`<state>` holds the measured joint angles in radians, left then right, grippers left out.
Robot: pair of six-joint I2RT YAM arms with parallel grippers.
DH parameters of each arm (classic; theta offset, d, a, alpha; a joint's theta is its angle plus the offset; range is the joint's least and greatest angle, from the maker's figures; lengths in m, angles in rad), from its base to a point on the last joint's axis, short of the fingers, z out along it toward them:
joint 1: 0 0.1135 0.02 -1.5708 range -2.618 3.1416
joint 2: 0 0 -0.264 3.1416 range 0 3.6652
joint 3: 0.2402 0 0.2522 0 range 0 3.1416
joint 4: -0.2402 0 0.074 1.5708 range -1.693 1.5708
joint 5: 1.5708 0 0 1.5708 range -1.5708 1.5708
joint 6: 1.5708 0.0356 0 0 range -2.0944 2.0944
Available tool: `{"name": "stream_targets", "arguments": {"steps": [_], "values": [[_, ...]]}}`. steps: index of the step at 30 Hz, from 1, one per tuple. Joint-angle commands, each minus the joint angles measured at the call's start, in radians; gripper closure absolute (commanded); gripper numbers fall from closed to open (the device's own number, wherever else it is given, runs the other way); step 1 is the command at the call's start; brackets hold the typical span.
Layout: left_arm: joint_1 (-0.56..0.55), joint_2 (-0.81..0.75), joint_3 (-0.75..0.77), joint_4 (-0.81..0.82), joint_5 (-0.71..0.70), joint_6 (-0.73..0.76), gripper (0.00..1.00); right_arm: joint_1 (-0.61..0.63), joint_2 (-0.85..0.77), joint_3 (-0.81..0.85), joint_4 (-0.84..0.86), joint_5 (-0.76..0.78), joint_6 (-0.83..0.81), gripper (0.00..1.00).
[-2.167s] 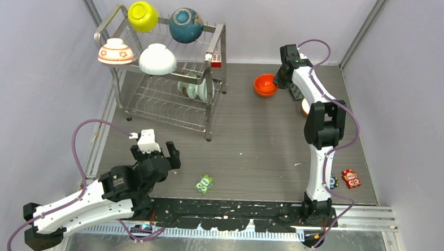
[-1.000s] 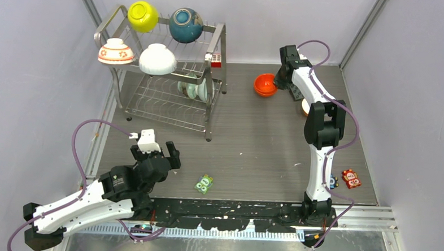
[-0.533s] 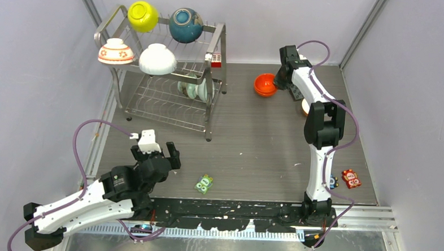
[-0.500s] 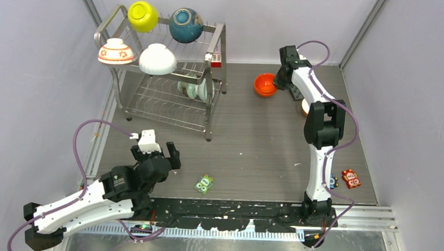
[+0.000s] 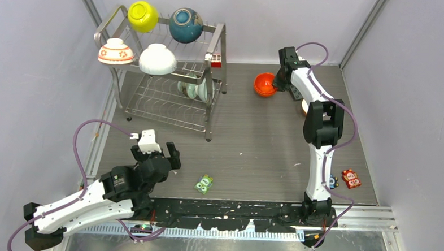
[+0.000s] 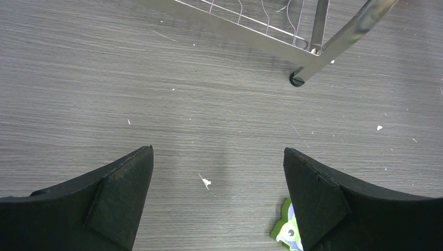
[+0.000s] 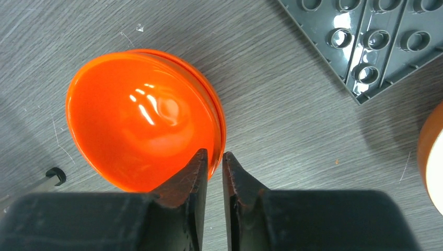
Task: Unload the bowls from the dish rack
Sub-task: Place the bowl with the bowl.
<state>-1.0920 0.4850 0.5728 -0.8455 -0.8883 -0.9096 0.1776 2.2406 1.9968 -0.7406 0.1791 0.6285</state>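
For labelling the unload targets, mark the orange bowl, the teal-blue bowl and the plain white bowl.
orange bowl [image 7: 141, 130], right wrist view, glossy inside.
teal-blue bowl [image 5: 185, 25], top view, rounded outside.
plain white bowl [image 5: 157, 59], top view, domed outside.

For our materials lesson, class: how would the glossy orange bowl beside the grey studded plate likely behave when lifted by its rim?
The glossy orange bowl looks slick, given its bright highlights, so the right gripper pinching its thin rim might slip. Held at one edge, it would probably tilt.
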Motion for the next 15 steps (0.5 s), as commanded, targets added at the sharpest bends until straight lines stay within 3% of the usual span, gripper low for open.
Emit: {"name": "stream_targets", "arguments": {"steps": [1, 6, 15], "values": [[-0.001, 0.007, -0.002, 0.042, -0.015, -0.013, 0.04, 0.0, -0.068, 0.008, 0.03, -0.008, 0.006, 0.73], [-0.001, 0.009, 0.009, 0.04, -0.019, -0.001, 0.04, 0.001, -0.158, 0.024, 0.028, -0.023, 0.019, 0.58], [-0.001, 0.009, 0.075, 0.043, -0.058, 0.107, 0.01, 0.116, -0.466, -0.147, 0.129, 0.008, -0.058, 0.51]]}}
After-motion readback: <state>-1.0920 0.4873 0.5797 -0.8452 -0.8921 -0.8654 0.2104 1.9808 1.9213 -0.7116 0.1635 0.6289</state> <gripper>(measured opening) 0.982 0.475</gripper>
